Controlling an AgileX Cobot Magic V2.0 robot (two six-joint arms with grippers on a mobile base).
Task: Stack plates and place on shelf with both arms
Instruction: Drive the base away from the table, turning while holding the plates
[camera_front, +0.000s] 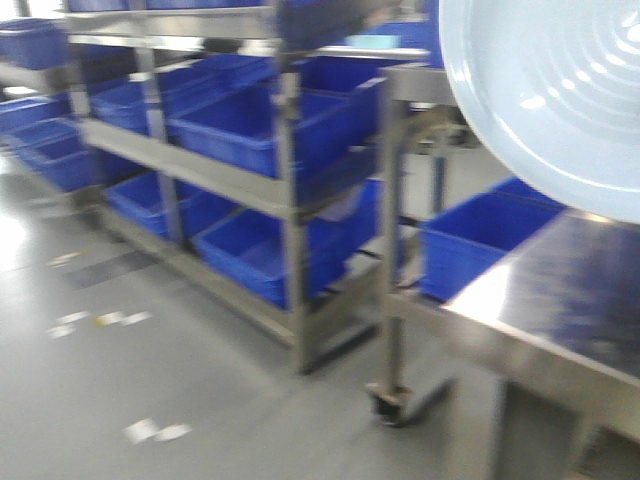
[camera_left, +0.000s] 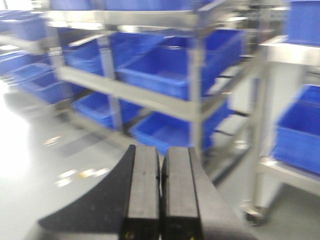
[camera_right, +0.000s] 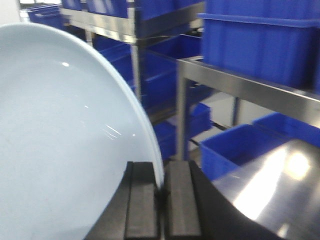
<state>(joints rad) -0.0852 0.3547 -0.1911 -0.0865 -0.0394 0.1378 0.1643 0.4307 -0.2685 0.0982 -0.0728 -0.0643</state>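
Observation:
A glossy white plate (camera_right: 55, 145) fills the left of the right wrist view, held on edge. My right gripper (camera_right: 161, 186) is shut on its rim, one finger on each face. The same plate (camera_front: 560, 90) hangs tilted at the top right of the front view, its concentric rings facing the camera, above a dark steel tabletop (camera_front: 570, 310). My left gripper (camera_left: 161, 175) is shut with nothing between its pads, up in the air facing the shelf (camera_left: 150, 97). The shelf (camera_front: 210, 165) is a stainless rack of tiers with blue crates. Neither gripper shows in the front view.
Blue plastic crates (camera_front: 260, 125) sit on every tier of the rack. A second steel rack on castors (camera_front: 392, 300) stands beside the tabletop, with a blue crate (camera_front: 480, 240) behind it. Grey floor (camera_front: 150, 380) lies to the left. The steel tabletop (camera_right: 270, 195) reflects light.

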